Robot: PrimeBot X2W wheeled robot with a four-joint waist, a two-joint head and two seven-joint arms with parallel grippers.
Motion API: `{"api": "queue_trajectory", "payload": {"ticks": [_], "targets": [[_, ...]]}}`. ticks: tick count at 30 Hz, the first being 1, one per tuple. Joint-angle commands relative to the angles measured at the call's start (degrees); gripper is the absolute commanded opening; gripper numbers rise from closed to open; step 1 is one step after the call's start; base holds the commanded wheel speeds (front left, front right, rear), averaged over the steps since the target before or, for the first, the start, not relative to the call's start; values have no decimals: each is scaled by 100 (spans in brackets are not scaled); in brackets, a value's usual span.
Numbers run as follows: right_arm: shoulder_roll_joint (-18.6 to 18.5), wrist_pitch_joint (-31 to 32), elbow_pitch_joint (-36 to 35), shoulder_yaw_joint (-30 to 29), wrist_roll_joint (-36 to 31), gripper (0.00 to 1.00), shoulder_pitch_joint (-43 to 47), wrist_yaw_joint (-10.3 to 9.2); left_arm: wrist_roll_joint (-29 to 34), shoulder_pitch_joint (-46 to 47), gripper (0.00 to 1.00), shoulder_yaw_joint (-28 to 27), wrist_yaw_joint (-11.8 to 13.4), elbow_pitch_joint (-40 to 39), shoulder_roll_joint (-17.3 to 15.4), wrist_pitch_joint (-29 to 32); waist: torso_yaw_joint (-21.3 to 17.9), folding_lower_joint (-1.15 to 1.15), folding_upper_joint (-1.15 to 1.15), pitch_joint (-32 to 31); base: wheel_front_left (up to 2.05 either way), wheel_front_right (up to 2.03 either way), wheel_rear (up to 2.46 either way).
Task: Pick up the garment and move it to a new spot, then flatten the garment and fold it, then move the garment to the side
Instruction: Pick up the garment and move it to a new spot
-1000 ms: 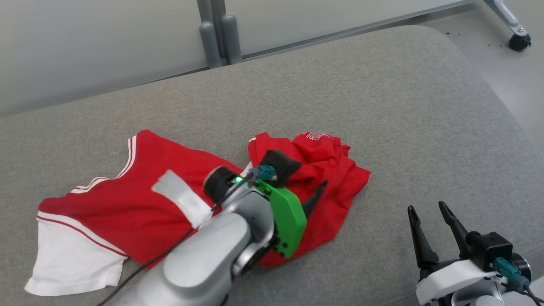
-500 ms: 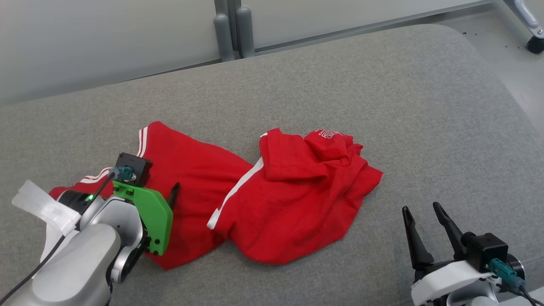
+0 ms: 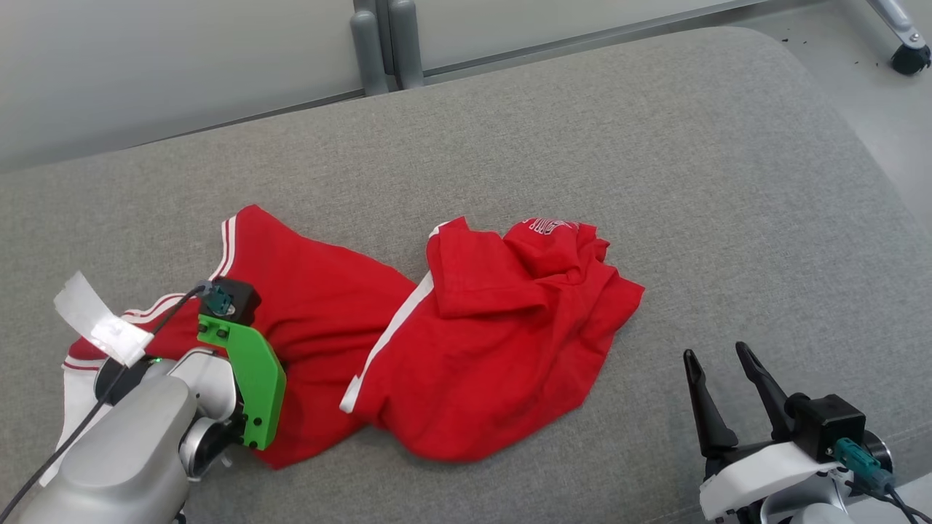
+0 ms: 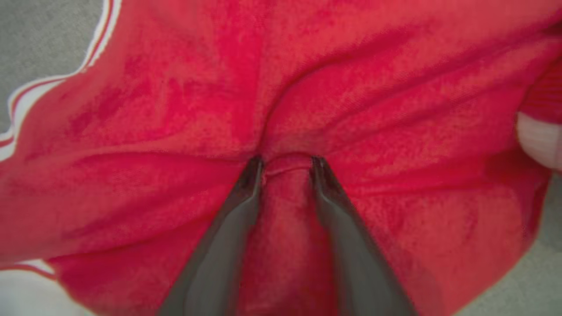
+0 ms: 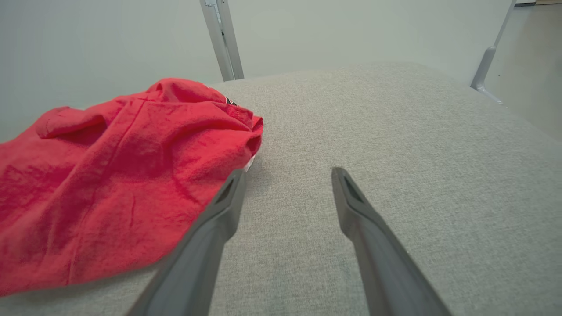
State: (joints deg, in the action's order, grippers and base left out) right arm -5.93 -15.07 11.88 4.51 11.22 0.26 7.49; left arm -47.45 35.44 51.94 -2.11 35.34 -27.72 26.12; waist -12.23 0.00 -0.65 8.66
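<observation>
The garment (image 3: pixel 466 349), a red jersey with white trim, lies rumpled on the grey cushion (image 3: pixel 655 145), left of the middle. It sits in two parts. The left part is flatter, with a striped edge and a white panel (image 3: pixel 73 397) at its near-left corner. The right part is a bunched heap with a white stripe down its side and some pale lettering (image 3: pixel 547 225) on its far edge.

The left arm comes in from the near-left corner, and its green plate (image 3: pixel 251 378) hangs over the flatter part of the jersey. A strip of white tape (image 3: pixel 95 320) sticks out from the wrist. In the wrist view the left end effector (image 4: pixel 286 163) is pressed down into the red cloth. Its two fingers stand a little apart, with a ridge of fabric bunched between the tips and creases fanning away from them. I cannot tell whether that ridge is truly clamped or only gathered.

The right end effector (image 3: pixel 715 352) is at the near-right, over bare cushion, wide open with nothing between its fingers, which point towards the far side. It is clear of the jersey, whose heap lies off to its left.

Beyond the cushion stand a pale wall and two grey posts (image 3: pixel 378 44), and a castor (image 3: pixel 910 58) rests on the floor at the far right.
</observation>
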Motion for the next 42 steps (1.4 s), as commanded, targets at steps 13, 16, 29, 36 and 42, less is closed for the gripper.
{"api": "queue_trajectory", "payload": {"ticks": [13,16,29,36,42], "targets": [[66,-15,8,-171,19,100,217,1,124,514,0,-455,562,-410,-515,-451,206,0,65,-224,0,0,0],[75,-16,8,-181,14,100,233,1,127,610,0,-687,752,-783,-944,-497,248,0,65,-298,0,0,0],[172,-16,46,-143,54,100,287,1,94,392,0,-1512,1584,-1732,-2666,-478,243,0,65,-344,0,0,0],[66,-15,0,-150,49,100,162,1,-38,253,0,-1864,1889,-1290,-3412,-460,46,0,65,-197,0,0,0],[79,-16,5,-228,66,100,141,1,167,167,0,-1966,2056,-993,-3953,-601,-3,0,65,34,0,0,0]]}}
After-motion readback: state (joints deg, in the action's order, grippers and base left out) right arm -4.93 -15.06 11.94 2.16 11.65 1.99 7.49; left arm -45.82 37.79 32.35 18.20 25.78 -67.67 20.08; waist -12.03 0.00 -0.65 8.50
